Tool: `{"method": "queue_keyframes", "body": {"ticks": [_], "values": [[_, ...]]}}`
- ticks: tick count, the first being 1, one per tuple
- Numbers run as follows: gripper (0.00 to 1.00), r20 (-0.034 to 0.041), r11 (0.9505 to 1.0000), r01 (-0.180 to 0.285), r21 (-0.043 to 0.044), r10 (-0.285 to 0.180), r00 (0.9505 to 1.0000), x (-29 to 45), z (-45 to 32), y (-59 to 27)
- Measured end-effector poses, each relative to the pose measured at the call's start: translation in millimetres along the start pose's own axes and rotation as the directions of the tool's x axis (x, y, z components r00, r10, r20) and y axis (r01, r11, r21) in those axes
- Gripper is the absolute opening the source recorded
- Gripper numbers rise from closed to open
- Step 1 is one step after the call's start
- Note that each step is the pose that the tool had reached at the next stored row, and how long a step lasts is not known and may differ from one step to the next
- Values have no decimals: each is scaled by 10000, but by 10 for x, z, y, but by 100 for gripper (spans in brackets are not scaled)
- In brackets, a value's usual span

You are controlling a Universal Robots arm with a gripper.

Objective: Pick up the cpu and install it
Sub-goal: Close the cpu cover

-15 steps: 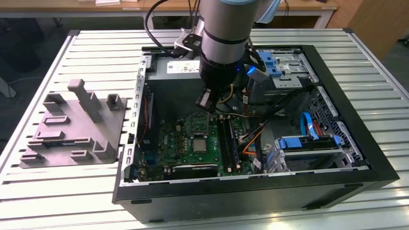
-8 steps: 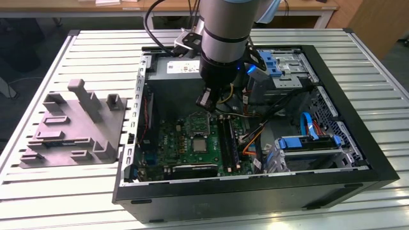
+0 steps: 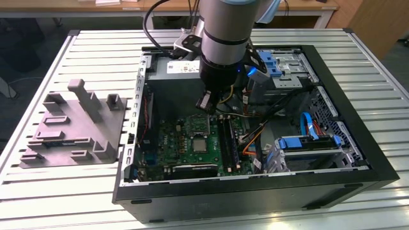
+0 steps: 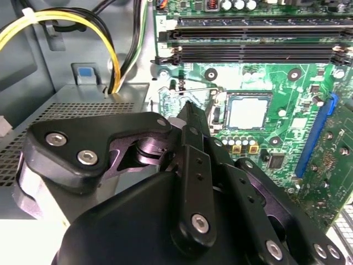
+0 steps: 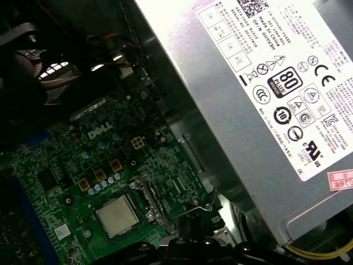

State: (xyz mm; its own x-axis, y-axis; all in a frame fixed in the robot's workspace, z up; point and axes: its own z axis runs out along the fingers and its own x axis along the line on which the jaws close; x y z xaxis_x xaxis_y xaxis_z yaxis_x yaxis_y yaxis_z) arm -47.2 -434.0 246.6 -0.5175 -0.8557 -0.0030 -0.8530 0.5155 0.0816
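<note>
Exterior view, items by descending size.

1. Computer case [image 3: 255, 196]: black, lying open side up on a slatted table [image 3: 51, 191].
2. Arm [image 3: 223, 43]: reaches down into the case over the upper part of the board.
3. Grey moulded tray [image 3: 70, 129]: sits on the table outside the case, at the exterior view's left, well apart from the arm.
4. Power supply [image 5: 265, 83]: grey box just beside the board. Yellow cables [image 4: 83, 22] run close to it.
5. Motherboard [image 3: 185, 148]: green, flat on the case floor.
6. Gripper [image 3: 204, 103]: hangs above the board near the socket and touches nothing that shows. In the second wrist view its tip [image 4: 188, 107] points toward the socket edge. It is shut, and nothing is seen in its hold.
7. Socket [image 4: 220, 113]: dark frame, with its wire lever [image 4: 193, 84] just beside the tip.
8. Cpu [image 3: 200, 144]: silvery square, lying flat and level inside the socket in both wrist views [image 4: 248, 113] [image 5: 116, 215].

Handling note, as a judgement: the chip looks seated. Work this close to the socket wants slow, straight vertical travel, kept clear of the lever and the yellow cables. Any sideways brush could shift the chip or bend the contacts.
</note>
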Motion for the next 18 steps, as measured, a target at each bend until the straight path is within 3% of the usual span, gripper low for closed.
{"method": "queue_keyframes", "body": {"ticks": [18], "values": [[11, -6, 9999, 110, 7, -110, 9999, 163, -8, -89]]}}
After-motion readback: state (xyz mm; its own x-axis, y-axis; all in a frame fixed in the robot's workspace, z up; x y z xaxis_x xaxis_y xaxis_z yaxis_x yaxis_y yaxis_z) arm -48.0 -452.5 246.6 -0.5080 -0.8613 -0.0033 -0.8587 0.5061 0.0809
